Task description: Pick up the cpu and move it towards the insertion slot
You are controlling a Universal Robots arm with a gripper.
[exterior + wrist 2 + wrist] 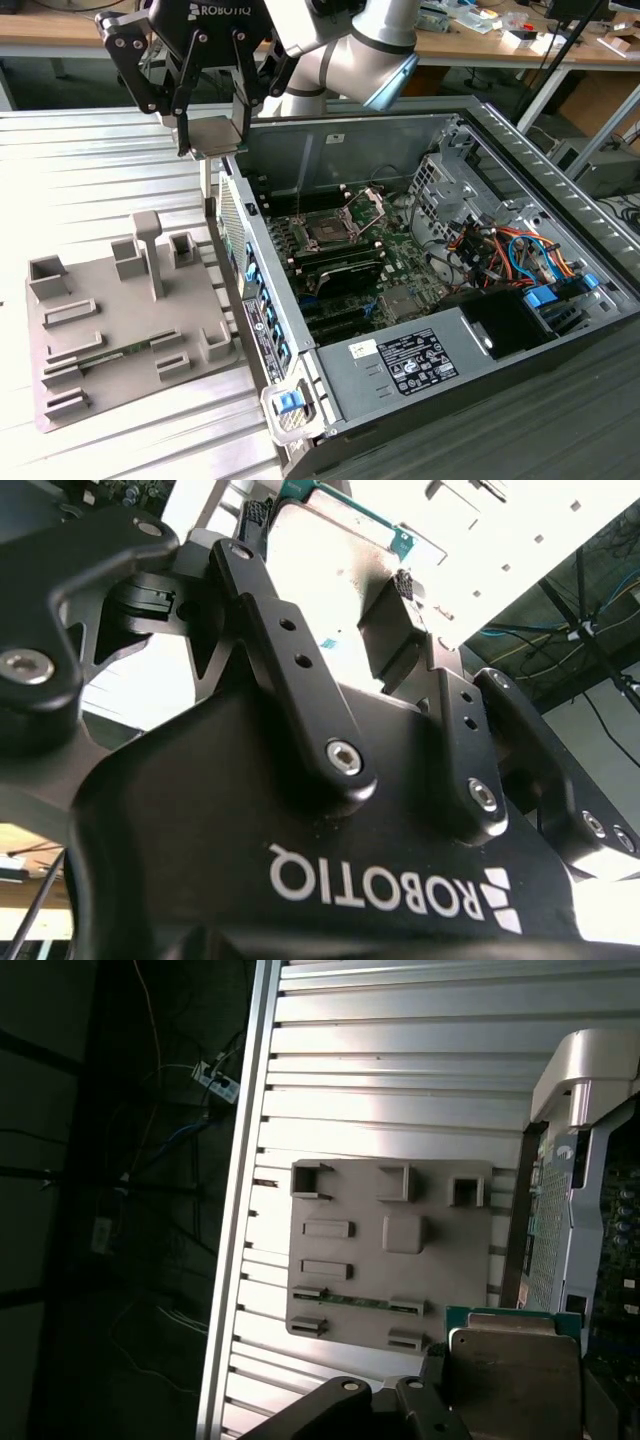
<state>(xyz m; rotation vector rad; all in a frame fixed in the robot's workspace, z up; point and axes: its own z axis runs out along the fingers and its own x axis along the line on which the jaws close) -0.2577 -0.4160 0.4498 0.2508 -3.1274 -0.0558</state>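
High in the exterior view, my gripper is shut on the cpu, a flat silvery square held level. It hangs above the far end of the left wall of the open computer case, between the grey fixture plate and the motherboard. The insertion slot, a dark square socket with its silver bracket hinged up, lies lower and toward the exterior view's right. In the first wrist view the cpu shows its metal face and a green edge. In the second wrist view the cpu sits between both black fingers.
The grey fixture plate with raised blocks lies on the slatted metal table. A tall post rises from it. Inside the case are long black memory slots, a drive cage, coloured cables and a power supply.
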